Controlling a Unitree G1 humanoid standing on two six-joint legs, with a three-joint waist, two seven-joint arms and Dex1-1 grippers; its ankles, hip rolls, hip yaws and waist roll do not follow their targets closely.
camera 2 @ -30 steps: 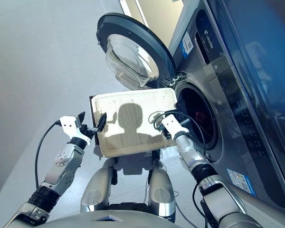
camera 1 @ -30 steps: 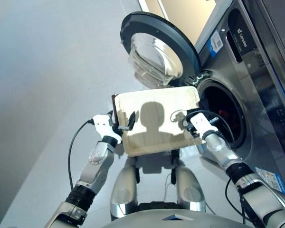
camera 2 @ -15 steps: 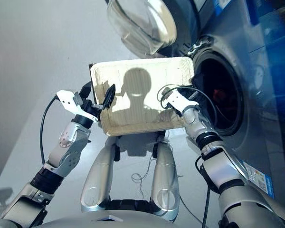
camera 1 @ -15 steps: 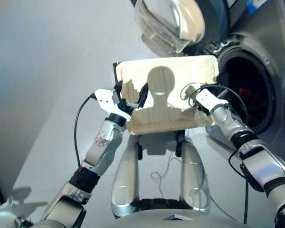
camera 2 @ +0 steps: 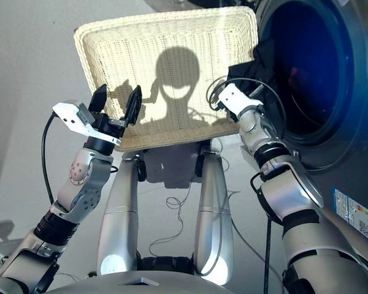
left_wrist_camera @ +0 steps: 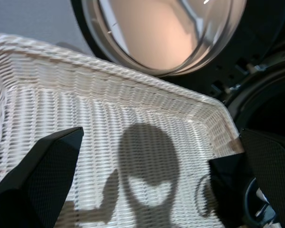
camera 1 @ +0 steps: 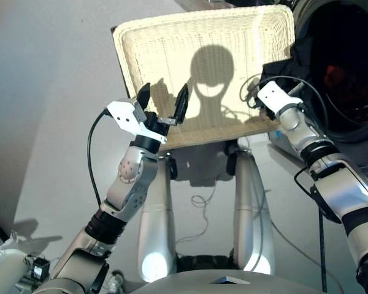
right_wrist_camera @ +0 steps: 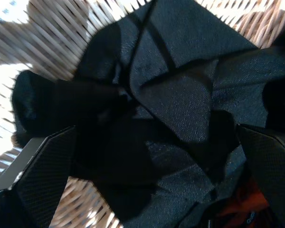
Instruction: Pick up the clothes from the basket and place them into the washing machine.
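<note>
Over the basket [camera 1: 172, 49], left gripper [camera 1: 162, 101] hovers agape.

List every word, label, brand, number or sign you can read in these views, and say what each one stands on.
No text can be read in any view.
Blue-and-white sticker on the washing machine front: it carries print and what looks like a code square, too small and blurred to read.
White wicker basket, left gripper, right gripper and the black garment: no lettering visible.
</note>
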